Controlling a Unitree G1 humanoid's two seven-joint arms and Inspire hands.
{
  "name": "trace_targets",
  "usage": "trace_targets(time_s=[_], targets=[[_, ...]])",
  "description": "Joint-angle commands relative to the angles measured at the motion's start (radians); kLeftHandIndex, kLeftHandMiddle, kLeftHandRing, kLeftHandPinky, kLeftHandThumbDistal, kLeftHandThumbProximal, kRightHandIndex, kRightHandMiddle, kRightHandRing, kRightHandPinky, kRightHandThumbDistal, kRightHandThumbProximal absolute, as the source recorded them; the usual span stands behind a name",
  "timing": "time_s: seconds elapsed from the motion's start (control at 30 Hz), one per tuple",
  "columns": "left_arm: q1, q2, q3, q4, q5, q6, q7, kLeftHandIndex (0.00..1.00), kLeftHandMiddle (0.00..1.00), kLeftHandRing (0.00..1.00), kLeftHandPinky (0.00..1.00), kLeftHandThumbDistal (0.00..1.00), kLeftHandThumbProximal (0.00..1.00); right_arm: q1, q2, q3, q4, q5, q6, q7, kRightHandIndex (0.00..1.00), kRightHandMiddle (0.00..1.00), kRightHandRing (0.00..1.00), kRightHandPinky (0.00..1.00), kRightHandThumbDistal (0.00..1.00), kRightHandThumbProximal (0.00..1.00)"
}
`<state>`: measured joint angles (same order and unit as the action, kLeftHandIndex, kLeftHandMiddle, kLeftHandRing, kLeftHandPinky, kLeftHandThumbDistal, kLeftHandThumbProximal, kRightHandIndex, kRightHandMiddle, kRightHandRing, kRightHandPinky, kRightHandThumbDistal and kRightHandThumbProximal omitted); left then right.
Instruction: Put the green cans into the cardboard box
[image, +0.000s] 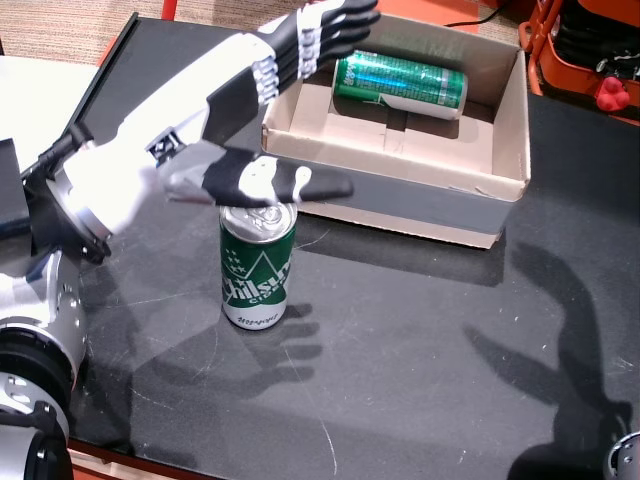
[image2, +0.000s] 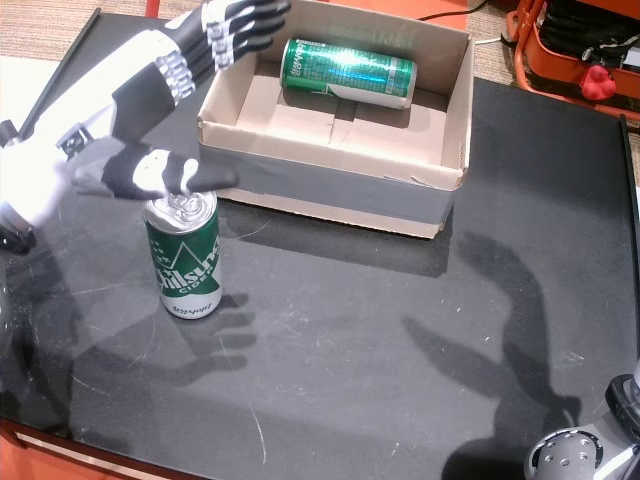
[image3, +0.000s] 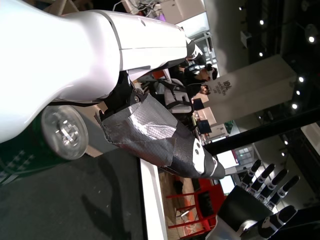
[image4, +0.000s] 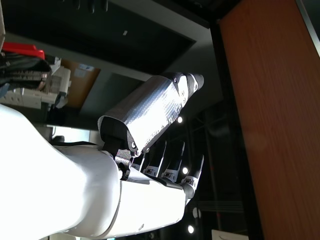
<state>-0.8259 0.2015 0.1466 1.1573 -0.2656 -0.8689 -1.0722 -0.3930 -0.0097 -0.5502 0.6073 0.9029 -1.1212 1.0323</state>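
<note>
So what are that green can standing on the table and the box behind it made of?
The upright green can looks like thin metal, probably aluminium: its bare silvery top with a pull tab shines, and the printed side is glossy. The box looks like plain brown corrugated cardboard, matt, with folded flaps inside and a grey taped strip along its front.

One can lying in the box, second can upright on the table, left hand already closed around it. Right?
Not quite: the left hand is open, fingers spread, above the upright can, not closed on it. Both head views show this. The other can does lie in the cardboard box.
</note>
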Motion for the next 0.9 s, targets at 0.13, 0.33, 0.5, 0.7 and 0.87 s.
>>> trace_targets(time_s=[0.13,0.33,0.5,0.7,0.87], targets=[[0.045,0.013,-0.02,-0.021,0.01,0.039,-0.066,1.0,1.0,1.0,1.0,0.93,0.35,-0.007,-0.022,-0.03,0.015,0.029,0.028,0.05,0.68,0.67,0.71,0.8,0.99,0.83],[0.058,0.01,-0.018,-0.023,0.004,0.037,-0.105,1.0,1.0,1.0,1.0,0.91,0.3,-0.009,-0.023,-0.041,0.012,0.017,0.019,0.053,0.67,0.67,0.72,0.8,0.97,0.84],[0.064,0.014,-0.018,-0.023,0.006,0.037,-0.113,1.0,1.0,1.0,1.0,0.92,0.3,-0.008,-0.031,-0.044,0.016,0.02,0.021,0.068,0.68,0.67,0.72,0.81,1.0,0.85],[0.064,0.019,-0.02,-0.013,0.017,0.029,-0.095,1.0,1.0,1.0,1.0,0.95,0.33,-0.011,-0.042,-0.049,0.029,0.024,0.028,0.092,0.68,0.67,0.73,0.82,0.98,0.86],[0.054,0.028,-0.024,-0.013,0.029,0.027,-0.069,1.0,1.0,1.0,1.0,0.98,0.31,-0.008,-0.041,-0.054,0.027,0.022,0.049,0.107,0.67,0.66,0.7,0.81,1.0,0.86]])
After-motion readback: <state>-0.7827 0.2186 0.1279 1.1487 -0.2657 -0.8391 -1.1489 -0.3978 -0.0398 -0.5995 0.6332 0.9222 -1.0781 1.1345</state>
